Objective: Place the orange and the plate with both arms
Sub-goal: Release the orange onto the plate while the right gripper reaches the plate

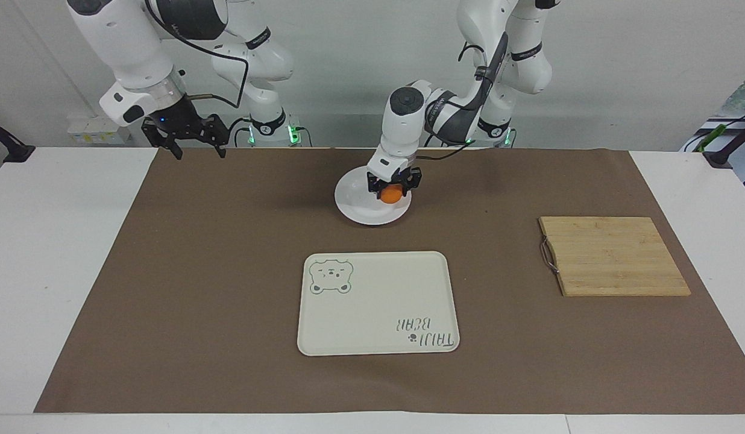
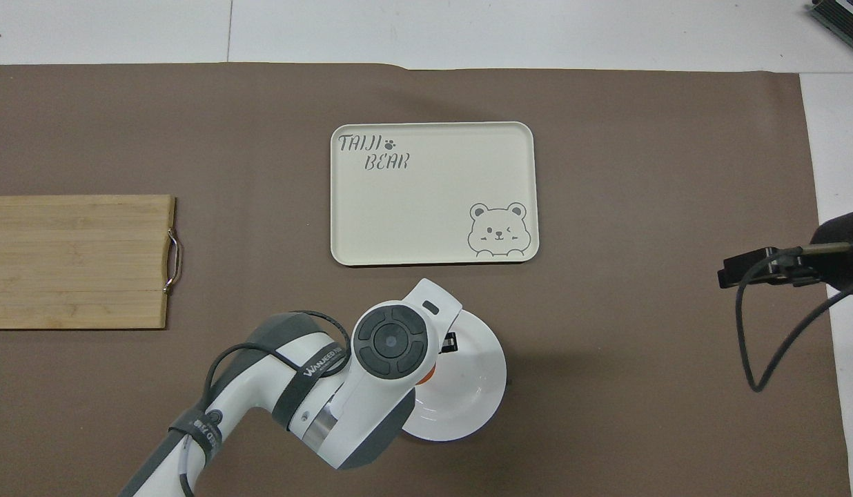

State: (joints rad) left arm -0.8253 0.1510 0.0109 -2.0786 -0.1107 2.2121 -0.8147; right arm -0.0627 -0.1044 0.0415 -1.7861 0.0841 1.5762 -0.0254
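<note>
Brown mat (image 1: 228,271) covers the table. Cream bear tray (image 1: 378,304) sits farther from the robots than the plate (image 1: 357,211); bamboo cutting board (image 1: 613,256) lies toward the left arm's end from the plate. Plate is near the robots' edge of the mat. Left gripper (image 1: 393,191) low over the plate, clamped on the orange (image 1: 391,193). Right gripper (image 1: 191,135) is moving, still well apart from the plate, fingers spread.
</note>
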